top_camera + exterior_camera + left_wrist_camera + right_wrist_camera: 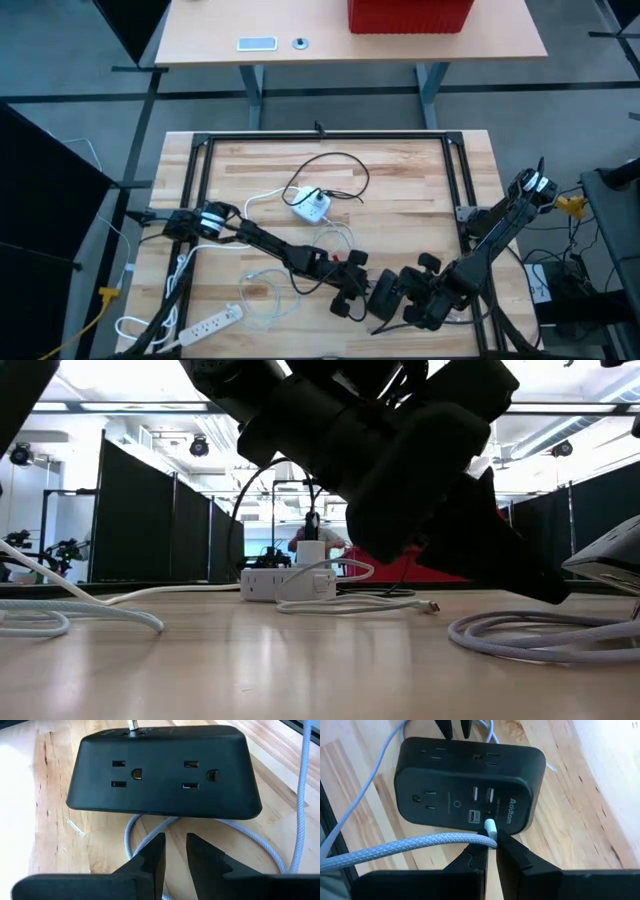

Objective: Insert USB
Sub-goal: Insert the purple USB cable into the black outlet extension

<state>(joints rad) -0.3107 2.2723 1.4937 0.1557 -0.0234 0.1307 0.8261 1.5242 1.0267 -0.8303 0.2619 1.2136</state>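
Observation:
A black power block hangs in the air above the wooden table near its near edge, also in the high view, between both grippers. Its front face carries two USB-A ports and a USB-C port. My right gripper is shut on a grey braided cable whose white plug sits just in front of that face, beside the USB-C port. My left gripper stands on the block's opposite side, facing its two-outlet side, fingers a narrow gap apart with nothing between them. A loop of the braided cable lies below it. My right gripper pinches the braided cable just behind its white plug between the two fingertips. The fingers point steeply down toward the block's front face and the cable runs off across them to one side. The plug tip is at the face's lower edge; whether it touches cannot be told.
A white power strip with black and white cords lies mid-table, and another white strip lies near the left near corner. Loose white cables curl on the wood. A black frame rail borders the work area.

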